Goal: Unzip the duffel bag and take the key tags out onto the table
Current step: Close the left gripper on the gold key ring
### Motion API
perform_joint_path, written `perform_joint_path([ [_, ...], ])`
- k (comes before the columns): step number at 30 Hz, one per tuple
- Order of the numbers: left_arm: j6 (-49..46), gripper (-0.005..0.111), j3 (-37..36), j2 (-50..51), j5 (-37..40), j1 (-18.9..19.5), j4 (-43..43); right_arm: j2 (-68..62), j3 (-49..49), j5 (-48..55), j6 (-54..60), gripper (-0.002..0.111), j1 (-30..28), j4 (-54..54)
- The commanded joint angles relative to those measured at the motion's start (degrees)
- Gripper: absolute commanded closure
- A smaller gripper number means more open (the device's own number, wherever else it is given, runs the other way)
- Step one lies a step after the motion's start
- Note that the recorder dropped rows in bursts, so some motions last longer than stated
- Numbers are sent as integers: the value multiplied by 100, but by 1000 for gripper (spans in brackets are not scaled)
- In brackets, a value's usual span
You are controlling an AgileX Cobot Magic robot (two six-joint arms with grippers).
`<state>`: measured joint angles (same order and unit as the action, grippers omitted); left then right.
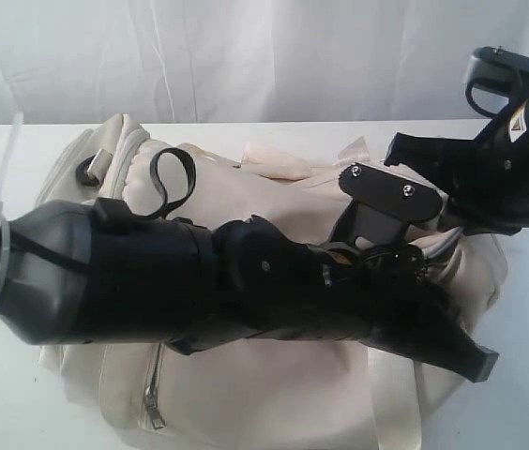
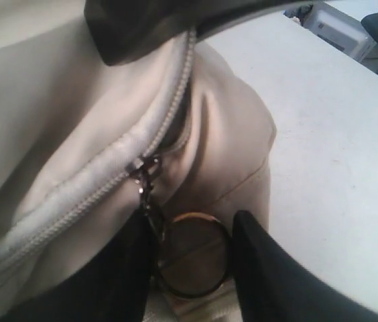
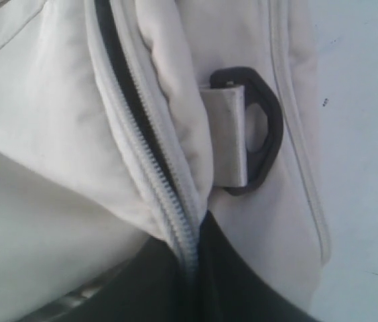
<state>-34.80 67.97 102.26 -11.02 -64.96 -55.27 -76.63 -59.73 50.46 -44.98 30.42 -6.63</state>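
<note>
The cream-white duffel bag (image 1: 246,394) lies across the white table (image 1: 2,412). My left arm (image 1: 152,272) reaches over it towards its right end. In the left wrist view the zipper (image 2: 108,188) is partly open. Its slider (image 2: 145,168) carries a metal pull ring (image 2: 196,215). My left gripper (image 2: 192,225) has a black finger against each side of that ring. My right gripper (image 3: 192,235) is shut on the bag's zipper edge (image 3: 175,215), beside a black strap ring (image 3: 269,134). The key tags are hidden.
A dark cable loop (image 1: 173,178) stands up from my left arm, and a side-pocket zipper (image 1: 155,408) faces the front. A white curtain (image 1: 246,47) hangs behind the table. Bare tabletop (image 2: 336,134) lies past the bag's end, with equipment (image 2: 336,27) beyond its edge.
</note>
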Motion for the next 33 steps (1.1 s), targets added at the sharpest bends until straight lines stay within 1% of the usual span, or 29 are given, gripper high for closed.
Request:
perform_joint_path([
  [1,29,107,4,-153,66,-45,-71,83,-22,-83,-15,108,-20,-476],
  [8,-163,107,4,-408,533,-45,-61,83,-22,-46,-15,108,-20,-606],
  [13,-551,107,-6,-566,789,-34,-61,83,-22,-10,-15,108,-20,-658],
  [24,-611,107,-457,-623,707,-11,-61,83,-22,125,-15,108,-20,-849],
  [26,-611,107,-523,-632,693,49,-61,83,-22,145,-4,108,-20,-843],
  [33,-588,107,-667,-826,1164,427,-86,83,-22,220,-6,108,-20,-987],
])
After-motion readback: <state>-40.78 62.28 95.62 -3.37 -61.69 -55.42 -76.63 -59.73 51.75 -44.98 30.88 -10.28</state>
